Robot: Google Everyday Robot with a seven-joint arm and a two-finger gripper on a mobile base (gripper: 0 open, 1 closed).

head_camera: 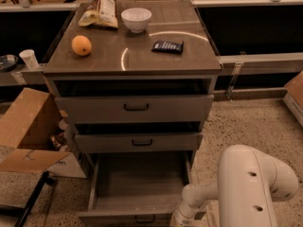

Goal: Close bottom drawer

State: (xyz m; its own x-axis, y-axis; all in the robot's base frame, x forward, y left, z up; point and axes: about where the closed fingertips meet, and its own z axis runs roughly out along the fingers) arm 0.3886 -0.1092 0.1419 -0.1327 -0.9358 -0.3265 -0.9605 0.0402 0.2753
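The bottom drawer (137, 181) of the grey-brown cabinet stands pulled far out, its plain grey tray empty. Its slim front panel (125, 217) lies at the bottom edge of the view, with the small black handle just visible. My white arm (246, 188) reaches down at the lower right. The gripper (182, 220) sits low by the right end of the drawer's front panel, mostly cut off by the frame edge. The middle drawer (139, 142) and top drawer (135, 108) are each slightly open.
On the cabinet top (94, 63) lie an orange (81, 45), a white bowl (136, 19), a chip bag (100, 6) and a dark snack bar (167, 46). An open cardboard box (28, 136) stands on the floor to the left. A black stand leg (28, 200) crosses the lower left.
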